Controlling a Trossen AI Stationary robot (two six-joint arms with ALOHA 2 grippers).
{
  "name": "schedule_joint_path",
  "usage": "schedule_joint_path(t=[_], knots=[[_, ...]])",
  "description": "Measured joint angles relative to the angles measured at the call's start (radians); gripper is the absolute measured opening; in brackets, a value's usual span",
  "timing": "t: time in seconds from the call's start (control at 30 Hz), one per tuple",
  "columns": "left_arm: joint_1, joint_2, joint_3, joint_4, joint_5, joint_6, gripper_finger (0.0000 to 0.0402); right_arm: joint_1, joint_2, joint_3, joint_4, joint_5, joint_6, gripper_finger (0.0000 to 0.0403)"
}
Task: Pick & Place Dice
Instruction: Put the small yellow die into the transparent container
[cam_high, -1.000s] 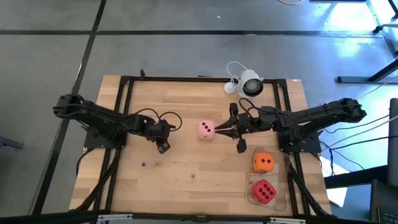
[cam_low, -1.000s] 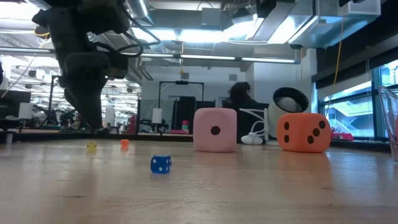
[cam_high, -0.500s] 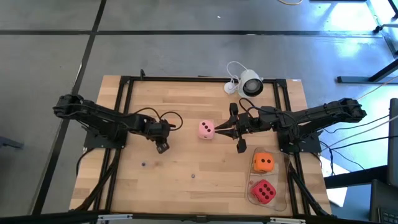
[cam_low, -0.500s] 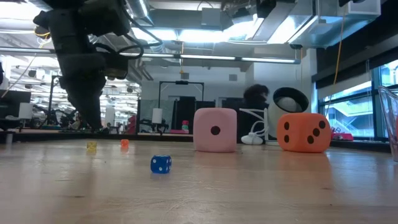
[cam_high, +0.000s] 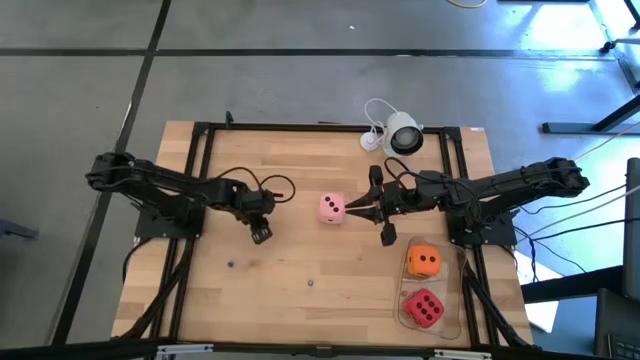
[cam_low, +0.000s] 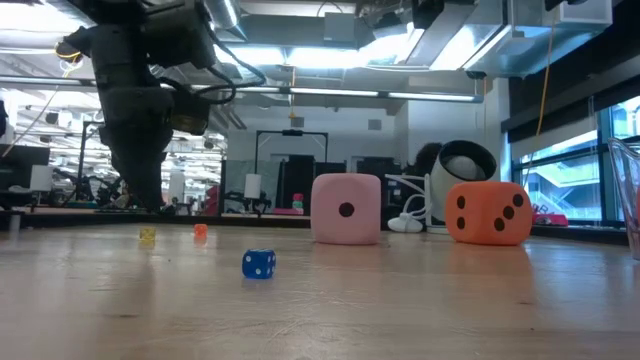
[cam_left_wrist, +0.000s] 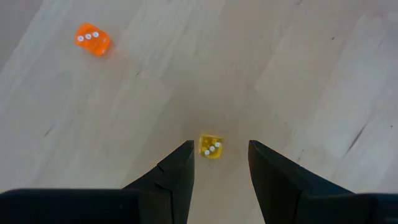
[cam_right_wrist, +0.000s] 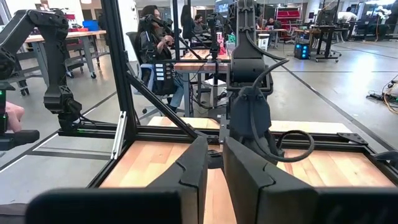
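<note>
While the left gripper (cam_left_wrist: 219, 163) hangs low over the table (cam_high: 300, 300) with its fingers parted and holding nothing, a tiny yellow die (cam_left_wrist: 211, 147) lies between the tips. Nearer mid-table, the right gripper (cam_high: 349, 211) points at the pale pink die (cam_high: 332, 208), fingers nearly together, gripping nothing. By the right edge, the orange die (cam_high: 424, 261) and red die (cam_high: 424, 307) sit in a clear tray (cam_high: 455, 325).

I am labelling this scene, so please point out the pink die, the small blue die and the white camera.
pink die (cam_high: 332, 208), high view, on its top face.
blue die (cam_low: 258, 263), low view, on its front face.
white camera (cam_high: 405, 135), high view, on its round head.
</note>
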Motion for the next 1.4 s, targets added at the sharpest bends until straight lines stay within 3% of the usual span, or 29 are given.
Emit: schedule_joint_path(t=[0.53, 0.83, 1.23, 1.4], knots=[[0.023, 0.194, 0.003, 0.04, 0.058, 0.019, 0.0143, 0.0, 0.0, 0.0, 0.0, -0.004, 0.004, 0.0055], [0.023, 0.207, 0.002, 0.048, 0.048, 0.011, 0.0139, 0.0, 0.0, 0.0, 0.0, -0.004, 0.004, 0.0055], [0.023, 0.208, 0.001, 0.073, 0.063, -0.018, 0.003, 0.0, 0.0, 0.0, 0.009, -0.003, -0.013, 0.0055], [0.02, 0.208, 0.003, 0.084, 0.07, -0.024, 0.0016, 0.0, -0.028, 0.0, 0.063, 0.001, -0.055, 0.0055]])
